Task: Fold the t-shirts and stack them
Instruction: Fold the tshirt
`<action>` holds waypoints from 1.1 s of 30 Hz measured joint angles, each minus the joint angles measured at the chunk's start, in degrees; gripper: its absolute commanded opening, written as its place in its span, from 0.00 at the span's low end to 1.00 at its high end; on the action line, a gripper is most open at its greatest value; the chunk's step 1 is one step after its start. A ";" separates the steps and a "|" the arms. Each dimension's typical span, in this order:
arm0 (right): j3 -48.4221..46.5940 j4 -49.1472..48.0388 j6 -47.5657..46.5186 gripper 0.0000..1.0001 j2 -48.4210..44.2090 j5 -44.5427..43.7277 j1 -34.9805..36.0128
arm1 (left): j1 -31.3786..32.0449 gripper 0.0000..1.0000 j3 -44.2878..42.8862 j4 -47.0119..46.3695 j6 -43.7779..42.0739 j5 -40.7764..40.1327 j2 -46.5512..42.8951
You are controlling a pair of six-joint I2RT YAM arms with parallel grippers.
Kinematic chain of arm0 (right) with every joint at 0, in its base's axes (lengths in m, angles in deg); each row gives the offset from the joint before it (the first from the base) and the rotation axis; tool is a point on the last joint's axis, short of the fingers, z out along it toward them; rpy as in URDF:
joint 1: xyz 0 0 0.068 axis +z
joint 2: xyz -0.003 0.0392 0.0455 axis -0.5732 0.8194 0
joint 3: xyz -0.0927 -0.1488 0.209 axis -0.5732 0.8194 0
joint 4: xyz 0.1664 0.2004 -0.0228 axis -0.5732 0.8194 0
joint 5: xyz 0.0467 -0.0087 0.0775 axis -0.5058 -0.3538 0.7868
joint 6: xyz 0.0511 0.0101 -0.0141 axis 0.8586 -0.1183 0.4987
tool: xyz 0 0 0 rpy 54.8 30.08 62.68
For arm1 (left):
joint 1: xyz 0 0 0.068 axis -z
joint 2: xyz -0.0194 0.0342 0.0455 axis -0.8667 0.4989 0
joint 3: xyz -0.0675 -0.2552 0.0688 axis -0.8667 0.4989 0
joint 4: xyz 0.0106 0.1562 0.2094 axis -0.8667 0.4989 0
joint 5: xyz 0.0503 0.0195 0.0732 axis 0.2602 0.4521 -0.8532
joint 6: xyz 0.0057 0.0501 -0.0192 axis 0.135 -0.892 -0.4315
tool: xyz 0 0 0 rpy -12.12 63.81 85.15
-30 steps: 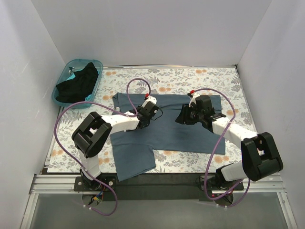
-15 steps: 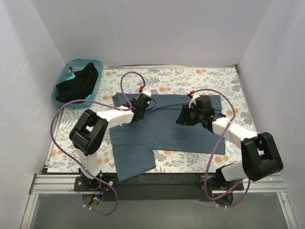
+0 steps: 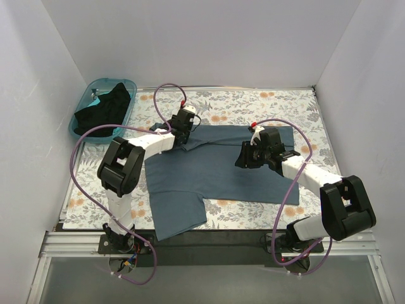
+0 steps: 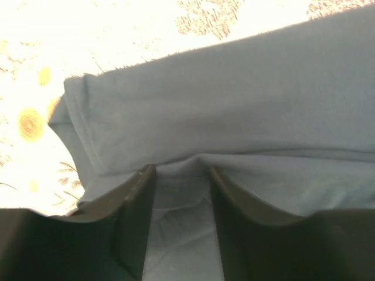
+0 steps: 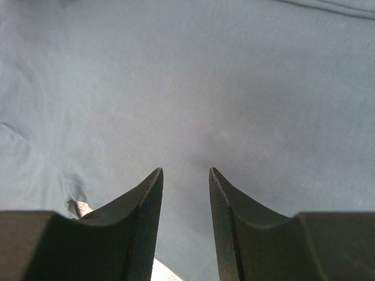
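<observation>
1. Judging by the layout, the step in hand is the 1st fold of the blue-grey t-shirt (image 3: 215,174). It lies on the floral tabletop (image 3: 285,101) with its back side already turned over in a strip and the front sleeve still spread out, so the task looks near its start.
2. The left claw (image 3: 183,122) sits low at the shirt's far left edge. In the left wrist view its fingers (image 4: 135,234) stand narrow. A raised ridge of blue-grey cloth runs into the gap between them, so the claw appears to be opening around that fold.
3. A stitched corner of the shirt lies just ahead and left of that claw, with bare tabletop beyond it. The rest of the garment spreads to the claw's right and back toward the arm bases.
4. The right claw (image 3: 248,156) hangs over the shirt's right half. Its fingers (image 5: 140,234) are narrowly parted and hold nothing. Smooth cloth lies directly below and ahead of the tips, but I cannot tell whether they touch it.
5. The next move probably calls for the left claw to take hold of an edge and carry it across the shirt. The right claw would need to pin or grip its own side so the soft cloth does not drag along.
6. The black t-shirt (image 3: 104,107) lies heaped in a teal basket (image 3: 107,80), well apart to the left of the left claw and in neither claw's grip.
</observation>
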 measured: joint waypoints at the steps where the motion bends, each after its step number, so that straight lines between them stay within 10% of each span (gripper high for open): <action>1: 0.00 0.20 -0.20 0.38 -0.02 -0.02 0.00 | 0.00 0.45 0.00 0.42 0.07 0.46 0.02; 15: 0.17 7.98 -7.06 0.51 -6.25 -6.56 -0.70 | 2.95 0.57 5.99 2.62 2.12 12.72 -11.74; 23: 0.09 17.03 -5.22 0.98 -16.17 -20.44 -0.70 | 4.50 0.55 6.82 2.82 -2.47 15.89 -10.19; 33: -0.63 23.50 -4.39 0.98 -26.40 -30.82 -0.81 | 4.59 0.39 6.16 3.74 -6.73 16.09 -5.86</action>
